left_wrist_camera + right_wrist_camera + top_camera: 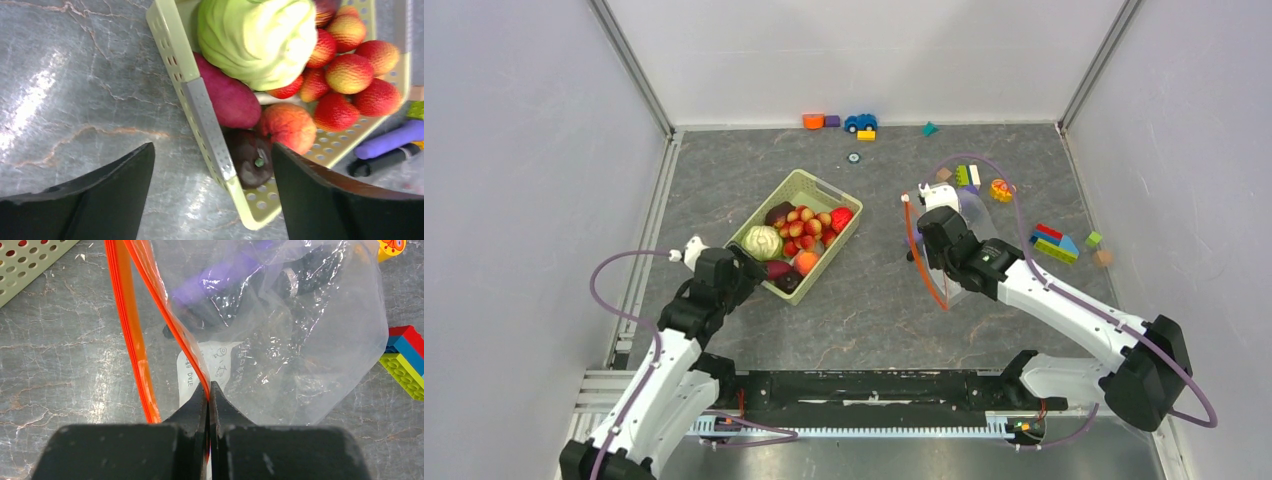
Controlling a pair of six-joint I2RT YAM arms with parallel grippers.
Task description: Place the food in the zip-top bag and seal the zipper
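Observation:
The food lies in a light-green slotted basket (769,215): a green cabbage (255,40), red and peach pieces (350,72), a purple piece (230,100) and a dark piece (250,160). My left gripper (749,268) (212,150) is open and is over the basket's left edge, with nothing between its fingers. The clear zip-top bag (976,212) (310,340) with a white label (215,362) hangs right of the basket. My right gripper (924,238) (208,386) is shut on the bag's orange-red zipper (911,225) (165,315). The bag's mouth gapes towards the basket.
Coloured building blocks (1054,243) (405,365) and a yellow toy with an orange butterfly on it (1001,190) lie right of the bag. A toy car (860,122) and more blocks (814,121) sit by the back wall. Grey walls close in the left and right sides.

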